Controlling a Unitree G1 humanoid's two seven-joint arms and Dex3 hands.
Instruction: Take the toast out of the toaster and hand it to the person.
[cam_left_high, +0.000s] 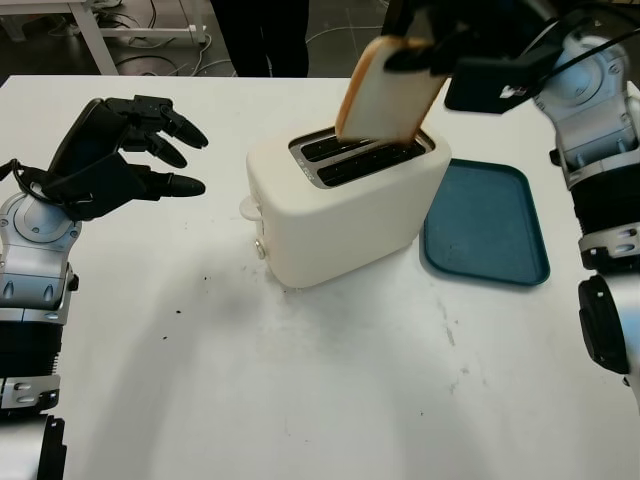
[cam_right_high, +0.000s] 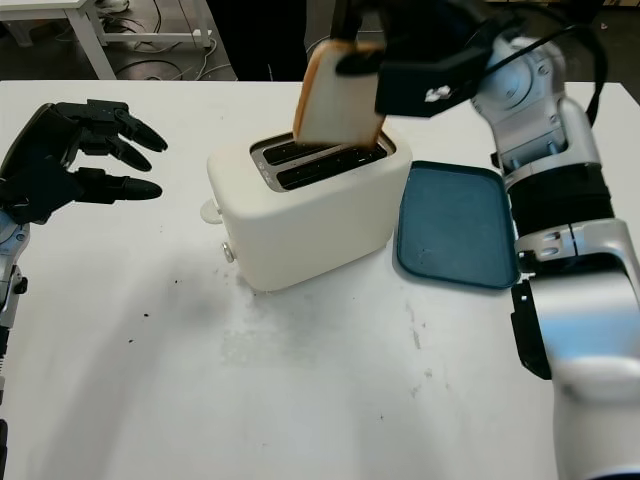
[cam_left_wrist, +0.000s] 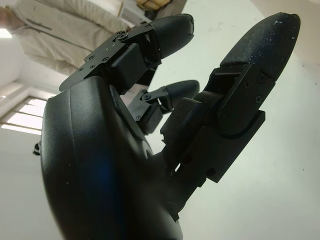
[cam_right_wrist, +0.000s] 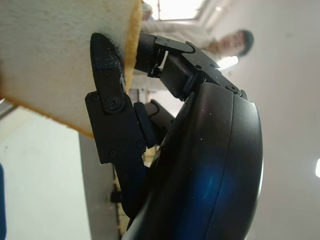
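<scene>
A cream two-slot toaster (cam_left_high: 335, 215) stands in the middle of the white table (cam_left_high: 300, 400). A slice of toast (cam_left_high: 385, 95) with a golden crust hangs tilted just above the front slot, its lower edge close to the opening. My right hand (cam_left_high: 425, 50) is shut on the toast's upper part; in the right wrist view its fingers (cam_right_wrist: 107, 100) press the pale face of the toast (cam_right_wrist: 55, 55). My left hand (cam_left_high: 150, 140) hovers open over the table's left side, well clear of the toaster. A person (cam_left_high: 260, 35) in dark trousers stands beyond the table's far edge.
A blue tray (cam_left_high: 487, 225) lies flat on the table just right of the toaster. A white table frame (cam_left_high: 90, 30) and cables stand on the floor at the back left. Small dark crumbs dot the tabletop in front of the toaster.
</scene>
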